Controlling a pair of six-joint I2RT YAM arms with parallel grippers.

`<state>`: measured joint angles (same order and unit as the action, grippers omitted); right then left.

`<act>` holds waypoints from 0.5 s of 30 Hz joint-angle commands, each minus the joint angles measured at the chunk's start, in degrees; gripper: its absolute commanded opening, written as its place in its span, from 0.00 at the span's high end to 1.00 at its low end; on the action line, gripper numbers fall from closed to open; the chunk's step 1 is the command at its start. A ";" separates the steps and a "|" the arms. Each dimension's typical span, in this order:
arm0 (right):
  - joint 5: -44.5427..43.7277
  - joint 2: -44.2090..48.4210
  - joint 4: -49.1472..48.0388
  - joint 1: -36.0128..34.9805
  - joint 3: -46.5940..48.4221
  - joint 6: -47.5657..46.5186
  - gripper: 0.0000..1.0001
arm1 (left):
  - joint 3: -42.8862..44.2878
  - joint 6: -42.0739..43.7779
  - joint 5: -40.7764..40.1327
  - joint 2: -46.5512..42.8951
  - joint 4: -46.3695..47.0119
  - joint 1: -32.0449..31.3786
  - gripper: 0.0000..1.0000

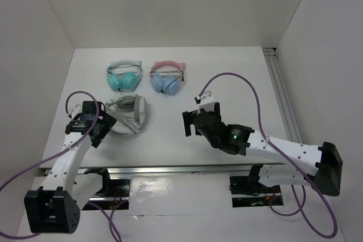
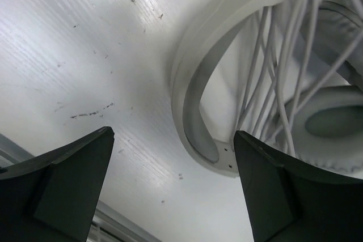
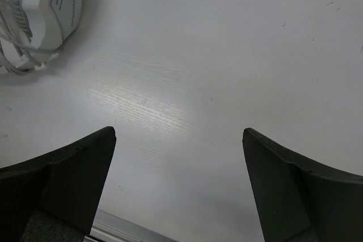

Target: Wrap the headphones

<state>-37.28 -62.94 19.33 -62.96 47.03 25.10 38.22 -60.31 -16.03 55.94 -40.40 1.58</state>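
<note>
Table [image 1: 227, 72]: white, walled on three sides.

Right gripper [image 1: 190, 122]: over bare table at the middle, well apart from the headphones, which lie to its left. Jaws spread wide, nothing between them [image 3: 178, 131].

Left gripper [image 1: 105, 127]: the nearer one, just beside the headphones. Jaws wide apart and empty [image 2: 173, 134]; the band's curve sits just ahead, toward the right-hand finger.

Headphones [image 1: 127, 116]: flat on the table, left of centre. Long axis seems to run from the band's bend, nearest the left gripper, away to the cups.

Teal pair [image 1: 125, 76], blue pair [image 1: 167, 79]: side by side farther back, cables wound.

Cable [image 2: 283, 55]: many strands crossing inside the band; no loose end can be made out.

Writing: a chevron mark and small print on one cup [image 3: 57, 4], too small to read.
</note>
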 commanded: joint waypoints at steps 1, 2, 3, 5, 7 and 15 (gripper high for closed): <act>-1.31 0.53 0.26 -1.55 3.86 1.35 0.00 | 1.59 0.54 1.61 -6.09 -5.47 0.35 0.00; -1.31 1.14 1.40 -2.16 4.73 1.96 0.00 | 3.60 1.24 2.14 -7.59 -7.56 -0.26 0.00; -1.31 1.15 2.19 -2.17 5.87 2.49 0.00 | 4.58 2.38 2.15 -10.82 -8.11 -0.96 0.00; -1.92 1.67 4.99 -3.48 7.11 3.72 0.00 | 8.08 7.02 6.00 -13.39 -8.11 -3.25 0.00; -3.50 2.90 6.68 -4.54 8.26 4.77 0.00 | 10.90 11.86 10.03 -15.68 -8.11 -5.00 0.00; -2.72 8.17 21.52 -10.06 18.62 8.29 0.00 | 25.31 29.72 10.85 -23.40 -16.54 -7.03 0.00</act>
<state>-38.76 -58.48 33.41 -70.43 61.17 30.50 59.96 -39.18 -6.76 36.84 -52.36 -5.19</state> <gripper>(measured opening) 0.999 0.998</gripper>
